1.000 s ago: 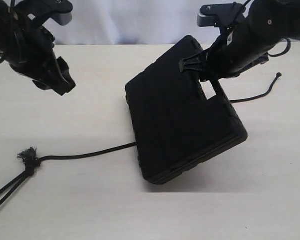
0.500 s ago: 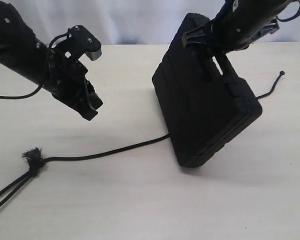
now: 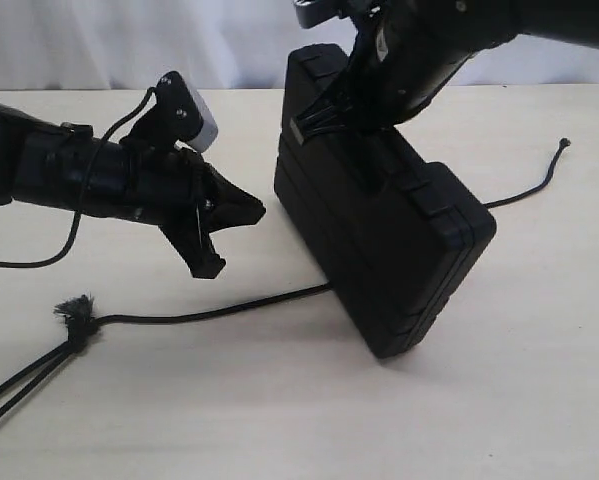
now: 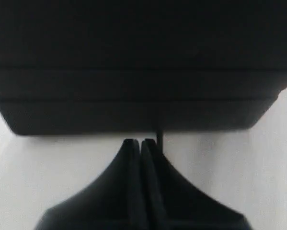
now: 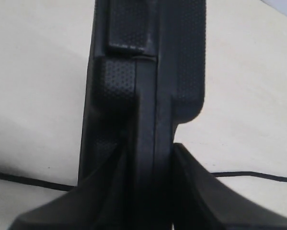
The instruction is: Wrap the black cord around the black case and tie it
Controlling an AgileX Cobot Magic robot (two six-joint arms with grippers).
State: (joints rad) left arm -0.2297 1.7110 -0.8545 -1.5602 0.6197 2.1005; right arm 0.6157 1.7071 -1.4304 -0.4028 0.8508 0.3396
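With the right gripper (image 5: 150,155): clamping narrowly on the case (image 3: 399,240) at its handle, jaws closed around the handle only, and holding it tipped up, its low edge appearing to rest on the table (image 3: 279,420).

With the left gripper (image 4: 140,143): hovering low beside the case, fingers pressed together and nothing between them (the thin dark line just beside the tips in the wrist view looking like the cord further off, not a thing gripped).

Finding the cord (image 3: 199,312) lying slack on the table: running from its tufted knot on the left, passing under the raised case, coming out on the other side and ending well apart on the right. Noting two more strands trailing from the knot off the lower left of the exterior view.

Judging progress as early: having only the pass beneath the case laid, with nothing crossing the upper face and no turn closed around it.

Leaving nearly everything to do: taking up an end, carrying it over the case, bringing it to the other end, tying the two. Seeing no tie made between the ends yet.
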